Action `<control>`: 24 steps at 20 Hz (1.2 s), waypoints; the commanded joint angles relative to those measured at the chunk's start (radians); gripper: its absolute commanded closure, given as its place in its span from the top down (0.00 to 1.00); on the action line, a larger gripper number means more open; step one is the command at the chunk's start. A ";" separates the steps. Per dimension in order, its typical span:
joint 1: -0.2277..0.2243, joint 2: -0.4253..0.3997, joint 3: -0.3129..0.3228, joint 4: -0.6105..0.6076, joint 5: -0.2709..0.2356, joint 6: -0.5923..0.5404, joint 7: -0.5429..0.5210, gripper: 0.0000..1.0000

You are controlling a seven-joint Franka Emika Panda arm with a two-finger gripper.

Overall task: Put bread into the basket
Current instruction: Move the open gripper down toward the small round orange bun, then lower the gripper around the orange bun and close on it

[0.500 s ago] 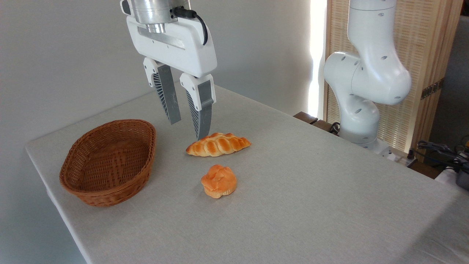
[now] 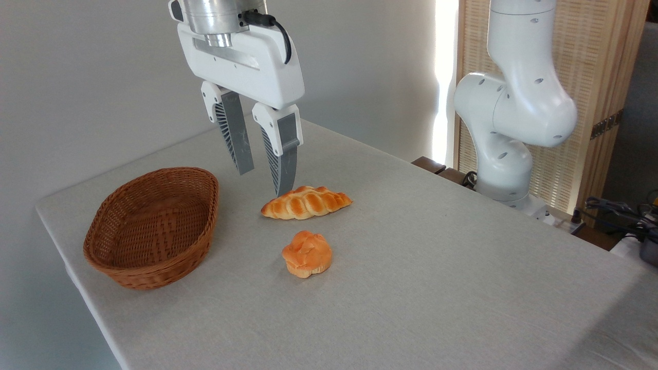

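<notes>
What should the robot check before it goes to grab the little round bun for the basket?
1. Gripper open and empty: ok, the fingers are apart with nothing between them.
2. Bread free to grab: ok, it sits alone on the table.
3. Gripper lined up over the bread: not ok, it is over at the braided loaf instead.
4. Basket has room: ok, it looks empty.
5. Fingertip clear of the braided loaf: cannot tell, from this view they meet in the picture and the gap does not show.

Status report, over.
Gripper open, empty, above table. Bun on table, untouched. Basket empty, left. Braided loaf under the fingertips, behind the bun.
</notes>
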 commanded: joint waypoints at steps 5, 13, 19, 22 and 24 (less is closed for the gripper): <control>-0.004 -0.026 -0.005 -0.088 0.002 -0.026 0.015 1.00; -0.013 -0.125 -0.048 -0.362 0.008 0.143 0.018 1.00; -0.014 -0.129 -0.059 -0.524 0.035 0.264 0.073 1.00; -0.014 -0.119 -0.060 -0.569 0.036 0.316 0.072 1.00; -0.016 -0.116 -0.060 -0.580 0.027 0.333 0.070 1.00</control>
